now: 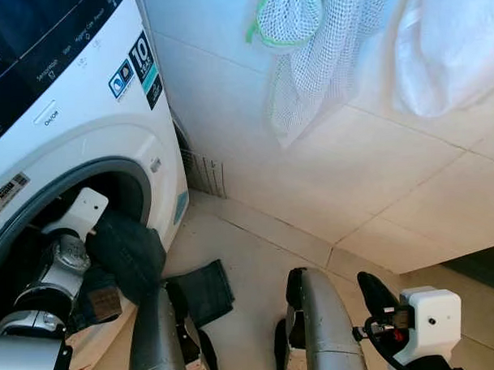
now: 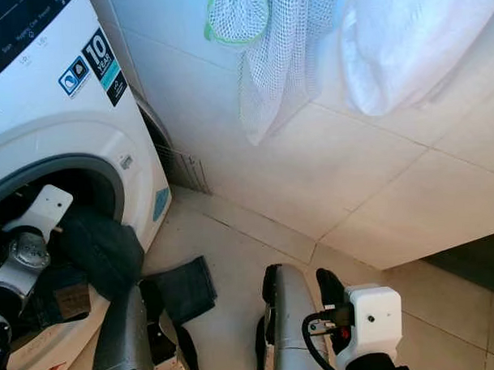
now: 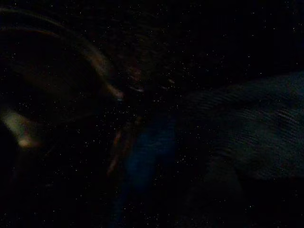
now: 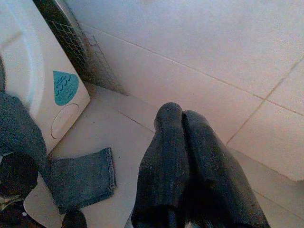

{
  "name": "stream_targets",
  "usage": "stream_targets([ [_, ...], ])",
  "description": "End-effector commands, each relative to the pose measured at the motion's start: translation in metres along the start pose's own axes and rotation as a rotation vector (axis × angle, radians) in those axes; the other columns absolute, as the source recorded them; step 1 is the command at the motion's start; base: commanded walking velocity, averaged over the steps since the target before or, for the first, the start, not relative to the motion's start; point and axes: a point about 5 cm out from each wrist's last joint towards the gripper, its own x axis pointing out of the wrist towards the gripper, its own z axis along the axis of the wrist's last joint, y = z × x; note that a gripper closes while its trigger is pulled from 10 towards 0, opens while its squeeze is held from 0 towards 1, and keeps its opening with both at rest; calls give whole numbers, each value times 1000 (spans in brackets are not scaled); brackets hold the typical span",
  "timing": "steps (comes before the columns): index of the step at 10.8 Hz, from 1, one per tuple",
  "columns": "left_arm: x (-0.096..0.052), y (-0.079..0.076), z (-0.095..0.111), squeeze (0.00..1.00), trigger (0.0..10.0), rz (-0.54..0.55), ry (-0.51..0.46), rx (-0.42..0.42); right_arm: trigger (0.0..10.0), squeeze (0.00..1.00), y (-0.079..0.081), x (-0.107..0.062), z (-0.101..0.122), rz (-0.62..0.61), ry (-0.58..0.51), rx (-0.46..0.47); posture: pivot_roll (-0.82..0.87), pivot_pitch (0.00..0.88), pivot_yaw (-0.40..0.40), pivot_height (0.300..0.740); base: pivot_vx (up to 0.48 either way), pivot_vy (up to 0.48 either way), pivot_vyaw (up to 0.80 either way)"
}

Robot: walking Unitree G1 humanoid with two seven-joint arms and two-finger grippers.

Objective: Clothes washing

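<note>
A white front-loading washing machine (image 1: 83, 134) stands at the left with its round opening (image 1: 109, 186) uncovered. Dark blue jeans (image 1: 131, 250) spill out of the opening, and one leg (image 1: 204, 290) lies on the tiled floor, also seen as the jeans leg (image 4: 83, 178). My left arm (image 1: 59, 269) reaches into the drum beside the jeans, its hand hidden inside. The left wrist view is very dark and shows only a fold of blue denim (image 3: 247, 128). My right gripper (image 4: 182, 111) hangs shut and empty over the floor, right of the machine.
Mesh laundry bags (image 1: 308, 61) and a white cloth (image 1: 449, 48) hang on the tiled wall above. A wire grille (image 1: 204, 172) sits behind the machine's corner. Silver parts of my own body (image 1: 325, 328) rise from the lower edge. Beige floor tiles (image 1: 258, 266) lie between machine and wall.
</note>
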Motion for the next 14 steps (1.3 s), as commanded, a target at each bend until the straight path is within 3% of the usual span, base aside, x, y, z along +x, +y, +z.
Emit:
stream_targets([
  [1, -4, -9, -13, 0, 10000, -97, 57, -20, 10000, 0, -1, -4, -3, -2, 23, 1, -90, 318, -53, 544, 0, 0, 0],
  [2, -6, -10, -16, 0, 10000, -165, 69, -19, 10000, 0, -1, -3, -3, 2, 25, 3, -86, 317, -51, 544, 0, 0, 0],
  [4, -8, 5, -12, 0, 10000, -161, 37, 62, 10000, 0, -1, -3, -3, 6, 26, 6, -83, 317, -51, 544, 0, 0, 0],
  [5, -9, 17, 2, 0, 10000, -155, -11, 141, 10000, 0, -1, -3, -3, 7, 26, 6, -82, 316, -53, 544, 0, 0, 0],
  [6, -10, 19, 7, 0, 10000, -158, -23, 164, 10000, 0, -1, -3, -3, 8, 26, 6, -82, 316, -53, 544, 0, 0, 0],
  [7, -20, 23, 18, 0, 10000, -184, -59, 274, 10000, 0, -1, -2, -3, 12, 26, 7, -77, 313, -51, 544, 0, 0, 0],
  [10, -41, 22, 44, 0, 10000, -249, -125, 257, 10000, 0, -1, -1, -4, 17, 26, 9, -74, 309, -52, 544, 0, 0, 0],
  [11, -47, 29, 54, 0, 10000, -256, -134, 270, 10000, 0, -1, -1, -4, 20, 27, 10, -69, 306, -53, 544, 0, 0, 0],
  [13, -53, 31, 54, 0, 10000, -315, -114, 355, 10000, 0, 0, 0, -4, 26, 27, 12, -64, 303, -52, 544, 0, 0, 0],
  [14, -60, 26, 55, 0, 10000, -398, -110, 297, 10000, 0, 0, 1, -4, 30, 28, 12, -67, 304, -52, 544, 0, 0, 0],
])
